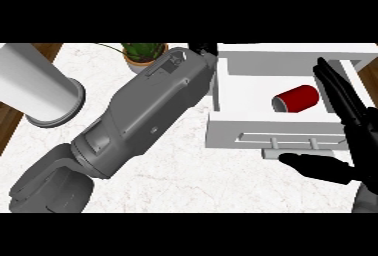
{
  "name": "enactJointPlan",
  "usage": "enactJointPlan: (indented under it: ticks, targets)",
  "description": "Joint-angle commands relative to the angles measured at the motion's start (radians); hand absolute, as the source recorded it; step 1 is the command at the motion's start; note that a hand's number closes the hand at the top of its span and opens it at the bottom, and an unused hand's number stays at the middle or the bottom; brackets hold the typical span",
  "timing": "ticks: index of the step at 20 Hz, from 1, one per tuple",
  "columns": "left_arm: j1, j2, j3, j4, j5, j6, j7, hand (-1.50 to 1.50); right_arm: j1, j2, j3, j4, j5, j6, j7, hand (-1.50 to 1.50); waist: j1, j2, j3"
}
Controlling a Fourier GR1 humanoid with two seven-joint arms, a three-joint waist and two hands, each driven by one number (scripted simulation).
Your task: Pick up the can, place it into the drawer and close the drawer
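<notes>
Red can (297, 98) lies on its side in the open drawer (244, 120), so right hand (353, 131), fingers straight & holding nothing, sits by the drawer front (277, 138), prob to push it shut; left hand's fingers: can't tell

**Marble counter with a plant and a white cylinder**

A white marble counter (221, 185) with faint reddish veins fills most of the view, spreading left from the right hand (360, 142). Well to the hand's upper left, at the counter's far edge, stands a potted plant (142, 54) with green leaves in a terracotta pot. Farthest left of the hand stands a tall white cylinder (37, 85) with a grey rim. Beyond it, brown wood (6, 130) shows along the counter's left side. The light is even.
</notes>
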Motion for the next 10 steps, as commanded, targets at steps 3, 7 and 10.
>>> enactJointPlan:
  ticks: [3, 7, 10]
  targets:
    - [0.015, 0.027, 0.016, -0.017, -0.032, 0.008, 0.027, -1.5, -0.119, -0.022, 0.115, 0.25, 0.186, -0.086, -0.063, -1.5, 0.001, -0.001, 0.0]
    - [0.059, 0.049, -0.001, -0.09, -0.054, 0.029, 0.063, -1.5, -0.243, -0.017, 0.156, 0.413, 0.293, -0.135, -0.038, -1.5, 0.018, -0.005, 0.0]
    - [0.048, 0.14, -0.01, -0.141, -0.065, 0.012, 0.129, -1.5, -0.27, -0.066, 0.14, 0.556, 0.352, -0.186, -0.085, -1.5, 0.038, -0.009, 0.0]
